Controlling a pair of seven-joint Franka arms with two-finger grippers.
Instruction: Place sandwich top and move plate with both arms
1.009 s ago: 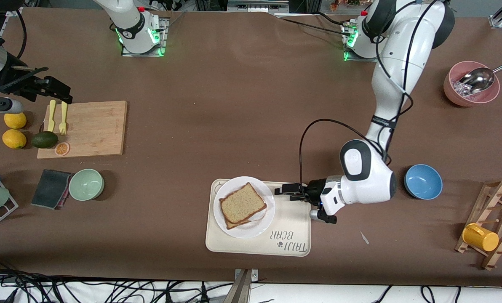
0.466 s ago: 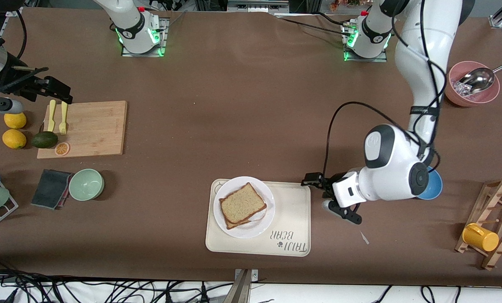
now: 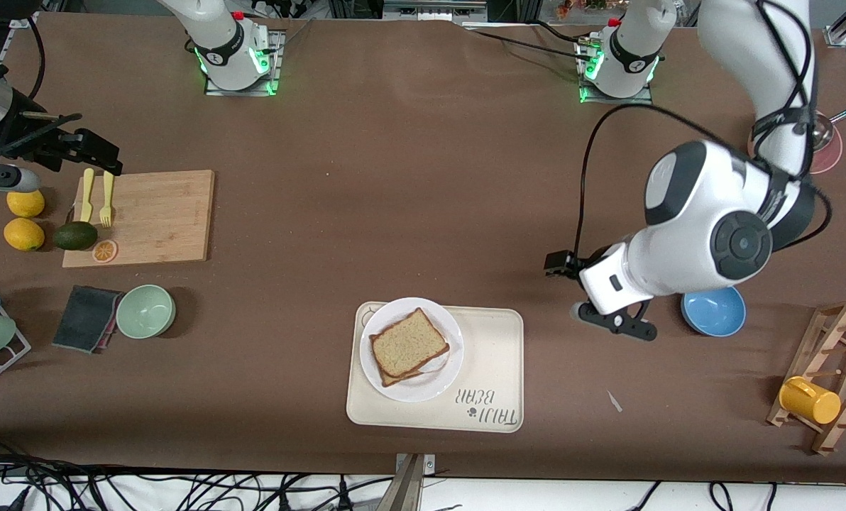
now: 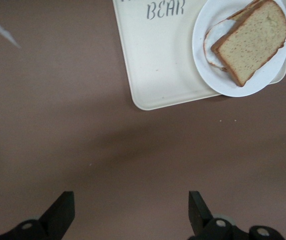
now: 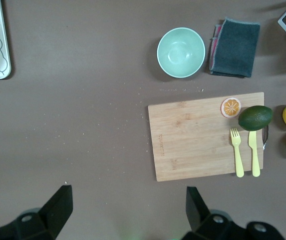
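- Already stacked, the sandwich top (image 3: 409, 343) lies on the egg slice (image 4: 217, 44) on the plate (image 3: 446, 382), at the tray's (image 3: 497, 351) right-arm end, near the bench's (image 3: 394, 177) camera-side edge.
- Soft, light bread likely needs no more handling; the rigid, probably slick plate is best pinched at its bare rim from two sides.
- Left tool (image 3: 563, 264), fingers apart and empty, hangs over bare bench between tray and blue bowl (image 3: 712, 312).
- Right tool (image 5: 126, 212), fingers apart, waits above the bench's right-arm end near the cutting board (image 3: 146, 216).
- Open bench lies toward the bases' edge.
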